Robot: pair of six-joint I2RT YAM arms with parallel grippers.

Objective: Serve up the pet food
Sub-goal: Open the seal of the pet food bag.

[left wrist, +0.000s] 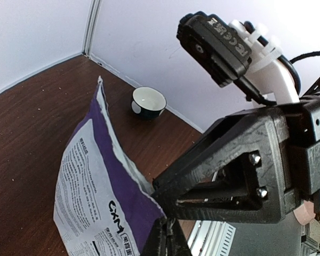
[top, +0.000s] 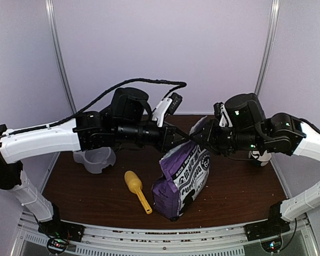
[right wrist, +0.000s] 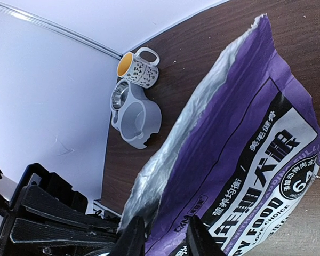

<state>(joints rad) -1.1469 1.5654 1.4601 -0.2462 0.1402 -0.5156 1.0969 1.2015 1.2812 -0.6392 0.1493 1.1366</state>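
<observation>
1. A dark brown table (top: 96,200) stands before pale walls (top: 160,42). The pet food bag (top: 184,178) stands at the lower centre of the top view, with its mouth torn open.
2. The left gripper (left wrist: 164,242), at the bottom of its wrist view, is pinched tight on the bag's upper corner.
3. The right gripper (right wrist: 165,241) has its fingers narrowly parted, with the bag's top edge between them.
4. A yellow scoop (top: 137,190) lies near the bag on its left, not touching it.
5. The left arm (top: 96,133) covers part of the grey double bowl (top: 96,159). A mug (right wrist: 138,66) stands just beside this bowl.
6. We see a small dark bowl (left wrist: 148,102) near the wall, half hidden under the right arm (top: 272,133).
</observation>
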